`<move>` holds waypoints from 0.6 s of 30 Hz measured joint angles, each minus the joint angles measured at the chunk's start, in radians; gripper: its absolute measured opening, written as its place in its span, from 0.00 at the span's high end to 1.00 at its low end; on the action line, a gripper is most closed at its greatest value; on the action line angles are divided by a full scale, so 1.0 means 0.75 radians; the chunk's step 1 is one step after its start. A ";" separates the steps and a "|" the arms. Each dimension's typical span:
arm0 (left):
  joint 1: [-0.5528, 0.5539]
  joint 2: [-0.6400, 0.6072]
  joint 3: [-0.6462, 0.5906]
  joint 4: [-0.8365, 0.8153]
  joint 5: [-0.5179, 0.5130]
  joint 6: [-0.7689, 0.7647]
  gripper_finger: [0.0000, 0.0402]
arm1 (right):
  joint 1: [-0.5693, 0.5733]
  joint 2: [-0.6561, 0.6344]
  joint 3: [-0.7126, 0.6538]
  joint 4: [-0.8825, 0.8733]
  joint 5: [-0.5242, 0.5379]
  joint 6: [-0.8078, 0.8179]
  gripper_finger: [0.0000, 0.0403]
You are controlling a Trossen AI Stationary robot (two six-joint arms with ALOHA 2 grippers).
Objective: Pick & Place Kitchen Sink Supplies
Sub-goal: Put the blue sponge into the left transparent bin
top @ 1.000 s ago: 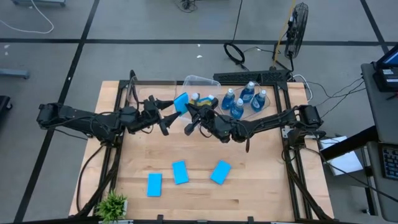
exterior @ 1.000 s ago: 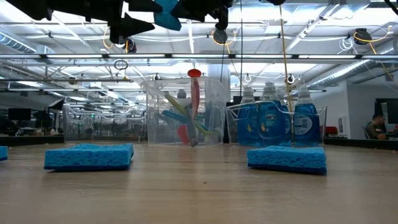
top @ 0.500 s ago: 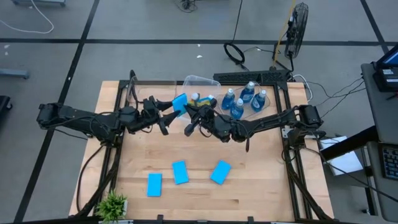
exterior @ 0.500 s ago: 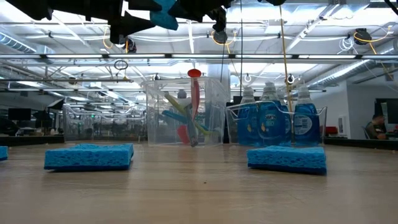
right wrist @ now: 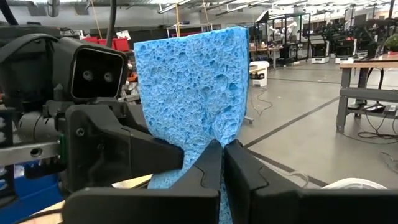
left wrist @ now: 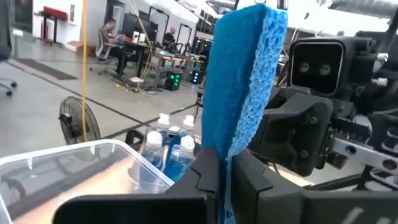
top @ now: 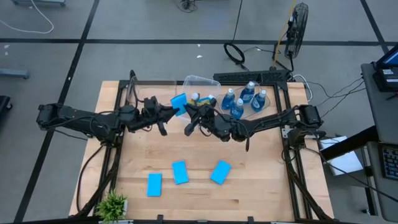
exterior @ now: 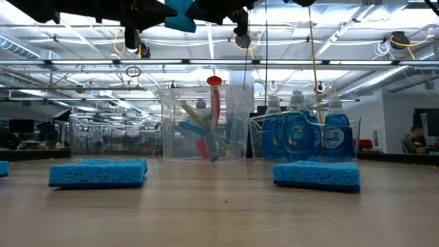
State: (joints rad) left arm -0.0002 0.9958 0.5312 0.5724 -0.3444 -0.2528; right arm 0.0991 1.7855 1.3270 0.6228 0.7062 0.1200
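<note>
One blue sponge [top: 179, 102] hangs high above the table's far middle, between my two grippers. My left gripper [top: 170, 111] reaches it from the table's left and is shut on it. My right gripper [top: 190, 112] reaches it from the right and is also shut on it. The left wrist view shows the sponge [left wrist: 245, 81] edge-on, while the right wrist view shows its broad face [right wrist: 193, 87]. Three more sponges [top: 180, 172] lie flat on the near half of the table. The bottles [top: 244, 99] and the brushes [exterior: 206, 127] stand in clear tubs at the far edge. My left gripper pinches the sponge's two broad faces near one end [left wrist: 231, 155] between its two fingers. It comes roughly level from the table's left. The sponge stands up past the fingers, clear of the table. My right gripper pinches the sponge's end [right wrist: 214, 134] between its two fingers, coming from the table's right. The sponge narrows where the fingers squeeze it. It is lifted clear of the table.
A small green plant [top: 112, 204] stands at the table's near left corner. Clear tubs [top: 202, 81] line the far edge behind the grippers. Open wood lies between the arms and the three sponges.
My left gripper has shut on the sponge that my right gripper holds. Its fingers stood wide apart on either side of the sponge a second ago. The sponge has stayed in the air at about the same place.
</note>
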 joint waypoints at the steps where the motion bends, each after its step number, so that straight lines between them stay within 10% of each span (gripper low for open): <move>1: 0.005 0.000 0.000 -0.001 0.004 -0.018 0.96 | 0.000 0.000 0.000 0.000 0.000 0.001 1.00; 18: 0.017 -0.241 -0.001 -0.357 -0.228 -0.031 0.98 | 0.011 0.000 0.000 -0.029 -0.020 0.070 0.68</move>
State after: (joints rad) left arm 0.0128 0.8152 0.5304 0.3047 -0.5151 -0.2764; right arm 0.1074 1.7855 1.3270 0.6010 0.6914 0.1726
